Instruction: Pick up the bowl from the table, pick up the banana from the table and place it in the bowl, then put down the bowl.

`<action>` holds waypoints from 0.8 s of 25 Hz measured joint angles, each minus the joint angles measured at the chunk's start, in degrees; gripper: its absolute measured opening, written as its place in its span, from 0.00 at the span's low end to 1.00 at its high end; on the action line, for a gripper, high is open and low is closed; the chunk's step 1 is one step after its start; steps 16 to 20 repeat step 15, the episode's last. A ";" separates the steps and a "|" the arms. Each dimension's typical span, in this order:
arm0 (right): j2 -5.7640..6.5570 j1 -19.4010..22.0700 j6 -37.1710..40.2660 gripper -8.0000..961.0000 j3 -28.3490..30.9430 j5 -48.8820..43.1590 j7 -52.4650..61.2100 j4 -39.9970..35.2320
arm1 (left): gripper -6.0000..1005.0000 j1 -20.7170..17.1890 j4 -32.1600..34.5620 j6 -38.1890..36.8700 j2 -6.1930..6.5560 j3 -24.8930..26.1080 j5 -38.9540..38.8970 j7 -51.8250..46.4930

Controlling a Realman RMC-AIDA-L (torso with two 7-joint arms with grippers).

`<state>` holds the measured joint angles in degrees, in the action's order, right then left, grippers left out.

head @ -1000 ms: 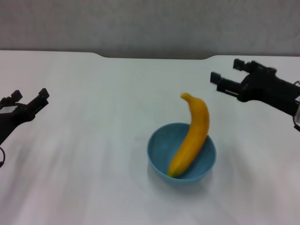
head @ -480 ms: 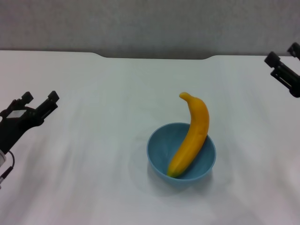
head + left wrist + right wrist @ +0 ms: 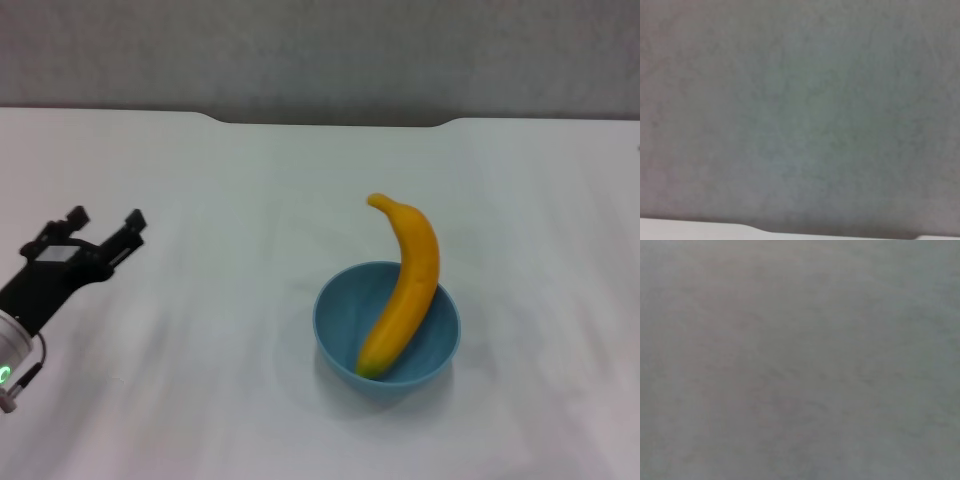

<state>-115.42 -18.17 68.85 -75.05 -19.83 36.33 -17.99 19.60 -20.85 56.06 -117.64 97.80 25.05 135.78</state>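
The left gripper (image 3: 104,226) is seen at the left side of the head view, above the table (image 3: 220,200). Its two black fingers (image 3: 133,221) are spread apart, and nothing is held between them. The gripper is pointed toward the far right, and the dark arm behind it runs down toward the lower left corner of the view. It is located well apart from the bowl (image 3: 340,325) and touches no object.

The right gripper is not shown in any view.

The bowl is positioned right of the table's centre, toward the near side. It is light blue, round and deep-sided, it stands upright on the white surface, and a faint shadow is cast around its base.

The banana (image 3: 403,285) is placed inside the bowl. Its lower end is seated at the bottom of the bowl, on the near side. Its body is leaned against the far right rim, and its upper end projects above and beyond that rim, curving to the left.

A shallow notch (image 3: 330,122) is cut in the far edge of the table. A plain grey wall (image 3: 320,50) is located behind it.

In the left wrist view, the grey wall (image 3: 800,110) fills most of the picture, with a strip of the table edge (image 3: 690,227) along one side. In the right wrist view, only a uniform grey surface (image 3: 800,360) is shown.
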 joint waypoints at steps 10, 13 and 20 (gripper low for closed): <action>0.24 -1.89 -2.32 0.89 -0.68 5.73 -6.13 3.42 | 0.89 -0.52 0.61 0.16 0.19 -0.01 -3.18 3.04; -0.08 -2.01 -1.08 0.89 -0.71 5.95 -9.02 3.10 | 0.89 -0.57 0.63 0.18 0.18 0.01 -3.18 3.61; -0.23 -1.86 -0.26 0.89 -0.49 6.22 -9.22 3.04 | 0.89 -0.46 0.64 0.08 0.20 0.02 -3.18 3.96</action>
